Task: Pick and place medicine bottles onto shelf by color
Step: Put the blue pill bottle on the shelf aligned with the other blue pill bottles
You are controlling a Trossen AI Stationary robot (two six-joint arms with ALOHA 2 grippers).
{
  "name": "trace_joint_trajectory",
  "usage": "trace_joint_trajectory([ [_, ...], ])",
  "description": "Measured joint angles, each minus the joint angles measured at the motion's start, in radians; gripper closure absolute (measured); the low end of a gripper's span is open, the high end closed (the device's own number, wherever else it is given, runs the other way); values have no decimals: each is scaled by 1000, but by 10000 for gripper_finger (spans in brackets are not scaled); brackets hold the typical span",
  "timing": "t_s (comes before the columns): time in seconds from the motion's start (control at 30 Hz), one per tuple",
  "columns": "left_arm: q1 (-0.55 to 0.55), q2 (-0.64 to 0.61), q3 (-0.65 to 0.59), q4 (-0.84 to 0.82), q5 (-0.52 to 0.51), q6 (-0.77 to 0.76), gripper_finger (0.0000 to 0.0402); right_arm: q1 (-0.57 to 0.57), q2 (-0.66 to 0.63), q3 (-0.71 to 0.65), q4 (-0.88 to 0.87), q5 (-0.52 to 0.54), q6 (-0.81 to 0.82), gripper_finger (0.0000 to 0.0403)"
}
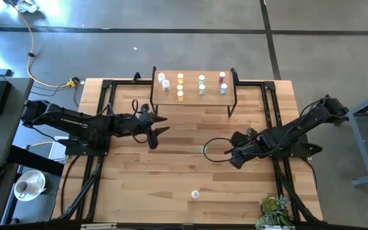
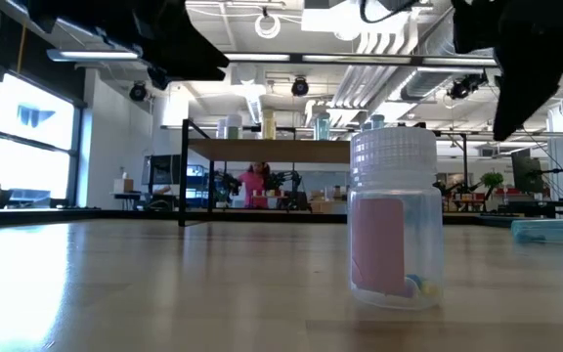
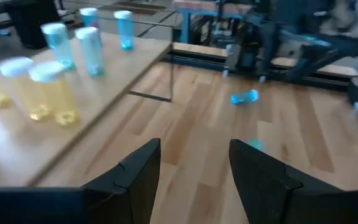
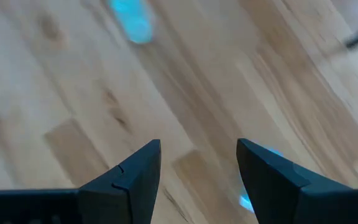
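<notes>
From above, the small light-wood shelf (image 1: 194,85) at twelve o'clock carries sorted bottles; a pale-capped clear pink-labelled bottle (image 1: 195,194) stands alone at six o'clock.

At table height it stands upright, untouched.

The left gripper (image 3: 194,177), jaws open and empty, hovers beside the shelf.

The right gripper (image 4: 197,171), open and empty, hangs near a lying teal bottle (image 4: 131,18). Judged: reaching for a pick; next, descend and close.

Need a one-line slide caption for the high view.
Both open end effectors, left and right, hover over the table; nine medicine bottles stand on the shelf, one pink-labelled bottle remains near the front edge.
</notes>
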Motion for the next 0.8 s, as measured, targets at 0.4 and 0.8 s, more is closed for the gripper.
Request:
trace_joint_trajectory([
  [0.4,-121,0,-84,63,1,-71,222,-3,10,0,-167,3,162,201],
  [0.8,-185,0,-84,118,-2,-69,222,-3,16,-122,-158,-24,221,201],
])
